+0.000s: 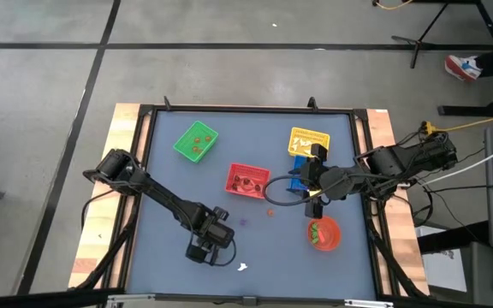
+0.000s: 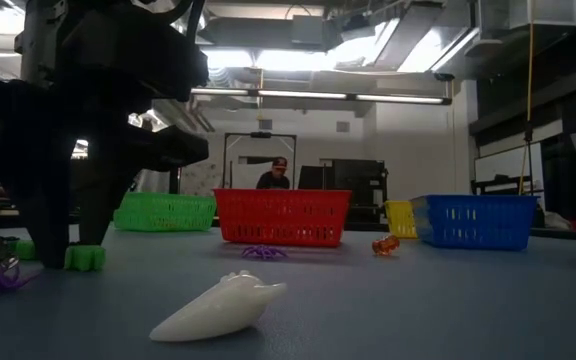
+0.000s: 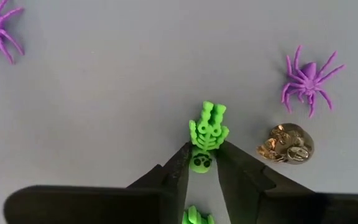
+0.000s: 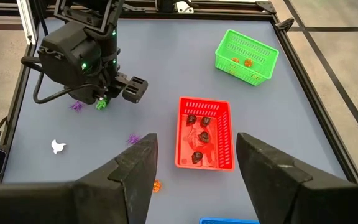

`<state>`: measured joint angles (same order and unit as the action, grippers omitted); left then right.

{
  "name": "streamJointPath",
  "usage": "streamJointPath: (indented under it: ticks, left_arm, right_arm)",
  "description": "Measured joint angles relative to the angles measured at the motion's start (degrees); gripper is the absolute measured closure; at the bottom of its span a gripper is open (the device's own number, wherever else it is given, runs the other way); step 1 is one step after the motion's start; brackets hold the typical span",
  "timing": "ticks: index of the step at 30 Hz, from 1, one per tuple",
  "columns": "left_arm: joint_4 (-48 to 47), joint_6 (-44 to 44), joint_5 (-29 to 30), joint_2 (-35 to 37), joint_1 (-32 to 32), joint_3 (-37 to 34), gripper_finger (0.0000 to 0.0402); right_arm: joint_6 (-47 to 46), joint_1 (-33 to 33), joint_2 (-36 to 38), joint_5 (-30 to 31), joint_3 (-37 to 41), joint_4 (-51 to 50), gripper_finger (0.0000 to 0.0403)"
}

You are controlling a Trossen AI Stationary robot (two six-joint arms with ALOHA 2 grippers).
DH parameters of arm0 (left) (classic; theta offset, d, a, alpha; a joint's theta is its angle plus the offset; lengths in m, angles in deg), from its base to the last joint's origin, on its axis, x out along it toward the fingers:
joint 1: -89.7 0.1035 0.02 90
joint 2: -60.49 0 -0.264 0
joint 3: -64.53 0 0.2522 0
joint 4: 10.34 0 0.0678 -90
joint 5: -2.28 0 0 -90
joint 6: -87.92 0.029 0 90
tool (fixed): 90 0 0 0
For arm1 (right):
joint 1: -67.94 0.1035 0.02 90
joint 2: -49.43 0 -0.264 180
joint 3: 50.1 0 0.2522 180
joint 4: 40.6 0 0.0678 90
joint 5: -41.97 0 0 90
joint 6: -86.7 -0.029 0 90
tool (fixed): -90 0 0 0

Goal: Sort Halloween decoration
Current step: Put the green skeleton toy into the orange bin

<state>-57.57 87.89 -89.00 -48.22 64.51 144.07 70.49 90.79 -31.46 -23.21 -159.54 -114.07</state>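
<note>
Left tool (image 3: 204, 163) sat low on the tabletop (image 1: 169, 184) near its front edge, fingers (image 3: 178, 168) pinching a green skeleton trinket (image 3: 207, 134) at the skull. Beside it lay a gold skull (image 3: 286, 143) & two purple spiders (image 3: 307, 79), with a white ghost piece (image 2: 218, 308) close by. Right tool (image 4: 194, 155) hovered w/ fingers partly open above the middle, by the blue basket (image 2: 478, 220). Dark trinkets filled the red basket (image 4: 205, 132); orange ones sat in the green basket (image 4: 246, 56). An orange piece (image 2: 385, 244) lay loose on the tabletop
</note>
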Motion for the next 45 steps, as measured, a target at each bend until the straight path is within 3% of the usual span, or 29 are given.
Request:
streamJointPath:
  ticks: [19,26,29,37,45]
  left_arm:
    - [-0.1,-4.2,-1.0,0.0,0.1,0.0,0.0363]
    - [0.4,-4.6,0.4,-0.4,0.0,2.2,0.0364]
    - [1.0,-5.7,3.1,-0.3,0.2,3.3,0.0364]
    - [5.9,-7.4,11.0,-0.3,1.8,6.0,0.0364]
    - [19.7,-7.1,24.5,-0.2,4.0,6.6,0.0364]
  right_arm:
    - [0.0,0.0,0.0,0.0,0.0,-0.1,0.0185]
    - [0.0,0.1,3.0,-4.8,0.1,-7.7,0.0185]
    - [0.0,1.5,4.3,-3.6,1.1,-10.2,0.0185]
    - [-7.1,7.9,9.6,5.9,15.9,-7.1,0.0185]
    - [-19.8,9.4,11.3,7.2,35.3,18.6,0.0185]
